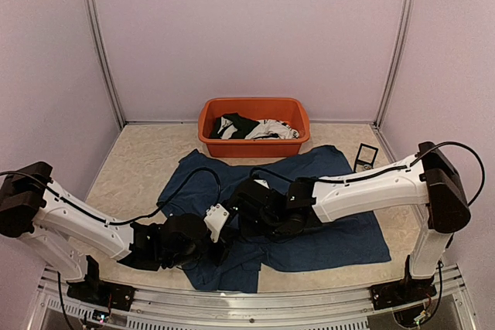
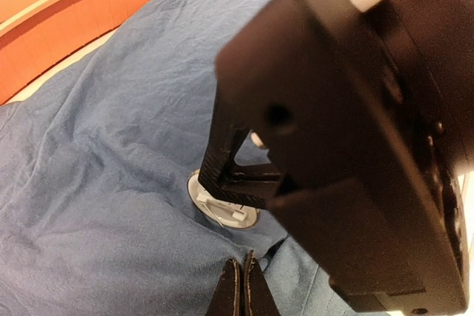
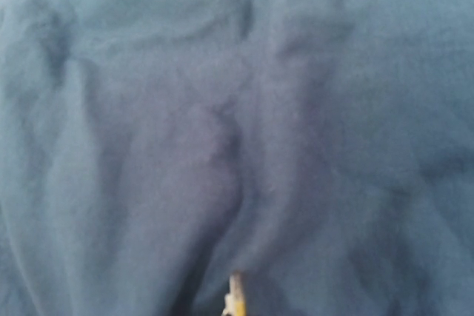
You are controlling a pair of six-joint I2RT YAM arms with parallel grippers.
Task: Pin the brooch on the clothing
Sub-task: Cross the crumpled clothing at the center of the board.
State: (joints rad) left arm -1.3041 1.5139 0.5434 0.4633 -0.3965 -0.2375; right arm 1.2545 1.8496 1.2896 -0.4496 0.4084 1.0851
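Just ahead of our left jaws, above the shirt [image 2: 111, 146] on the tabletop [image 1: 139, 160], is the brooch [image 2: 215, 203], a small white disc held up off the cloth. Our left jaws are closed tip to tip at a fold, perhaps nipping it. The right fingers grip the brooch by its edge, so that arm is nearer.

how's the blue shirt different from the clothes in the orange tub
The blue shirt lies spread on the table; the tub clothes are bunched inside the orange tub. The shirt is plain navy; the tub clothes are black and white. Both are crumpled fabric.
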